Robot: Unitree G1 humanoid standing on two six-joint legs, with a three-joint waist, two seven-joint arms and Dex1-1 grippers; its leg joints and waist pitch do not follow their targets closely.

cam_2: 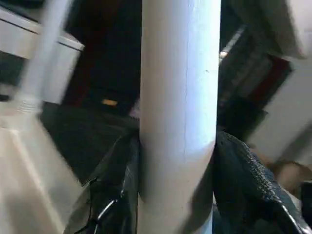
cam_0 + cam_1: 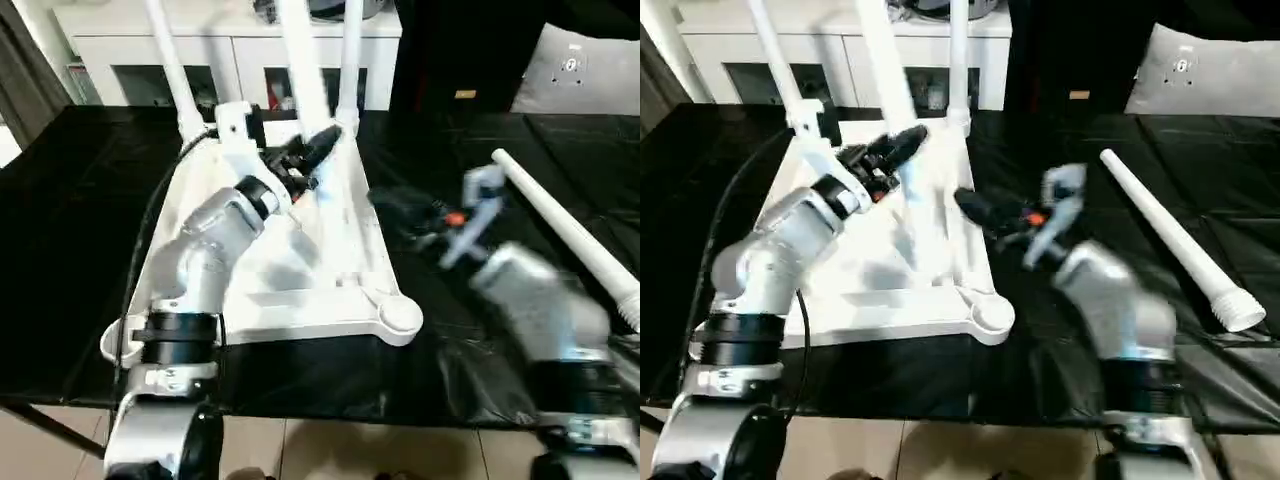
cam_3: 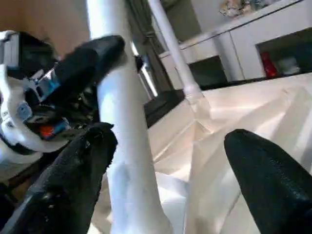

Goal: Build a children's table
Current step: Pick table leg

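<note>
Table top [image 2: 300,270] upside down on black-covered bench [image 2: 70,240], ribbed underside up, centre-left of head view. Two legs [image 2: 305,60] already standing in far sockets, pointing toward 12 o'clock; near-right corner socket [image 2: 400,315] at about 5 o'clock of the top, bare. Left gripper [image 2: 318,143] clamped on a third upright leg [image 1: 178,112], one black finger [image 1: 243,180] pressed on each flank in wrist view. Right gripper [image 2: 985,210] apart, nothing between its pads [image 3: 268,175], reaching in from 3 o'clock toward that same leg. Fourth leg [image 2: 1175,245] loose on the bench at 3 o'clock of the top, well apart from it, long axis running 11 to 5 o'clock, ribbed plug end [image 2: 1240,308] nearest the robot. Judgement: loose leg lies on the right arm's side, behind the right gripper at roughly its 4 o'clock; right arm nearer, pickup across the shaft likely easiest. White cabinet [image 2: 130,50] beyond bench at 12 o'clock.
</note>
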